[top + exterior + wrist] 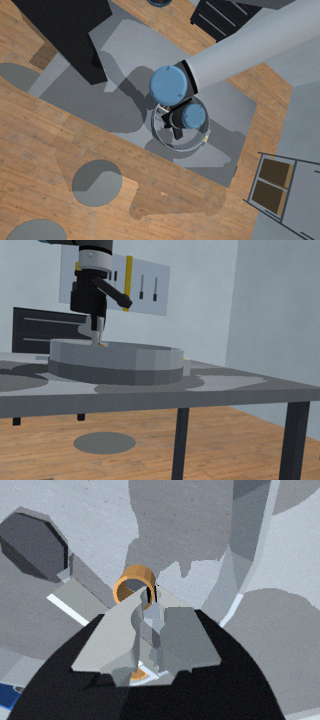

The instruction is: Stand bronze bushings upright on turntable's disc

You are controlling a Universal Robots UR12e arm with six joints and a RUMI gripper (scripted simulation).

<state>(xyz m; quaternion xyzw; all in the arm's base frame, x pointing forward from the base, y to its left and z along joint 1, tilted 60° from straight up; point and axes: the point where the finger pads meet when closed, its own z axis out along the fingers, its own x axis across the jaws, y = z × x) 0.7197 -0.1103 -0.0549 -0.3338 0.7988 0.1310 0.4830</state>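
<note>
My gripper [152, 587] is shut on the wall of a bronze bushing [134, 585], a short orange sleeve with its open end facing up. It hangs low inside the round grey turntable [116, 361], near the far left rim. I cannot tell whether the bushing touches the disc. The dark octagonal hub [32, 545] lies apart, to the upper left in the wrist view. In the exterior view only a sliver of the bronze bushing [101, 344] shows above the rim, at the fingertips [97, 342]. From above, the arm covers much of the turntable [182, 129]. I do not see the crate or any steel bushings.
The turntable stands on a grey table [155, 389] with dark legs. A small white box with a yellow label [206, 136] sits against the turntable's right rim. A dark cabinet [43, 327] and a wall tool panel [139, 291] stand behind.
</note>
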